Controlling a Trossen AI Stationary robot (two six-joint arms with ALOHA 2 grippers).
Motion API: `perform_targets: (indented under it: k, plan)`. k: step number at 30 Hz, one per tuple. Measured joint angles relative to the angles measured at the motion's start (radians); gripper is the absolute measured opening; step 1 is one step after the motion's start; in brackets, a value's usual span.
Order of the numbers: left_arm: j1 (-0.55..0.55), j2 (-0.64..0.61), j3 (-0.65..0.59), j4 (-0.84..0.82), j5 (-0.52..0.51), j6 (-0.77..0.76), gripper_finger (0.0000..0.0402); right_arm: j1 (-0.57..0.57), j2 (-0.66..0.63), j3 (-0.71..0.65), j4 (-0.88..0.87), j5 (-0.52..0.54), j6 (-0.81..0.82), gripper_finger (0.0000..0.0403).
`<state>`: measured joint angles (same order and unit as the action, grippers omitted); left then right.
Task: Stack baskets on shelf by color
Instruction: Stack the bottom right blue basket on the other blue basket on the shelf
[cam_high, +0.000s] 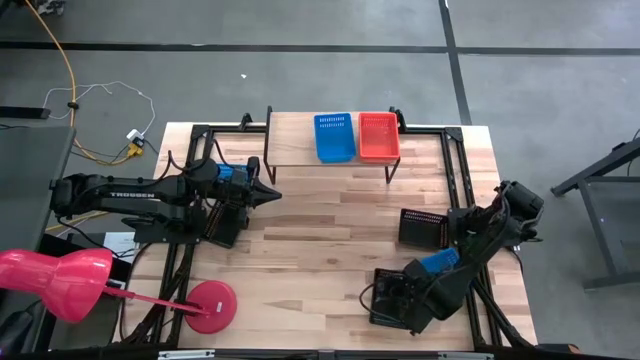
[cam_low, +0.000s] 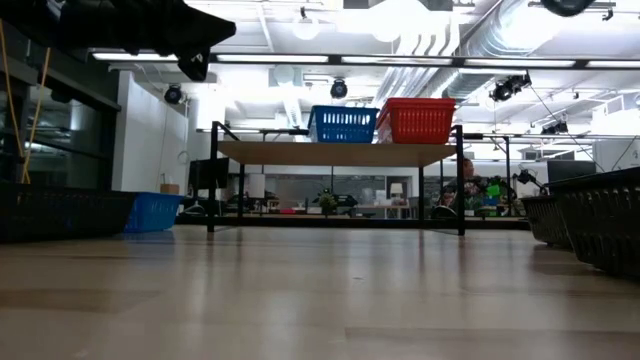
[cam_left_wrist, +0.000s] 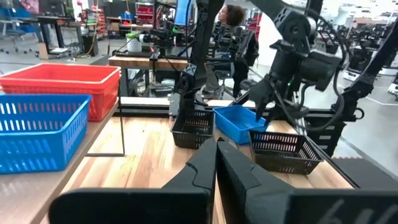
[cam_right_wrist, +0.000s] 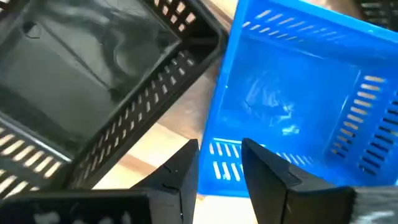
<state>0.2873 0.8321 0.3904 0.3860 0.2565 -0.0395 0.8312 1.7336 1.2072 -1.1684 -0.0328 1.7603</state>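
Right gripper fingers apart over rim of blue plastic mesh basket; left gripper closed, well short of light-wood shelf.

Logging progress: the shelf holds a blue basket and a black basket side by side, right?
Not quite: beside the blue plastic mesh basket on the light-wood shelf sits a red-orange plastic mesh basket, not a black one. The high view shows it.
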Motion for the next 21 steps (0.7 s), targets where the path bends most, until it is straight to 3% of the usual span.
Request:
perform_targets:
  k: [21]
  plan:
    - [0.000, 0.000, 0.000, 0.007, 0.001, -0.010, 0.0000, -0.009, 0.000, -0.012, 0.042, 0.031, 0.013, 0.0110]
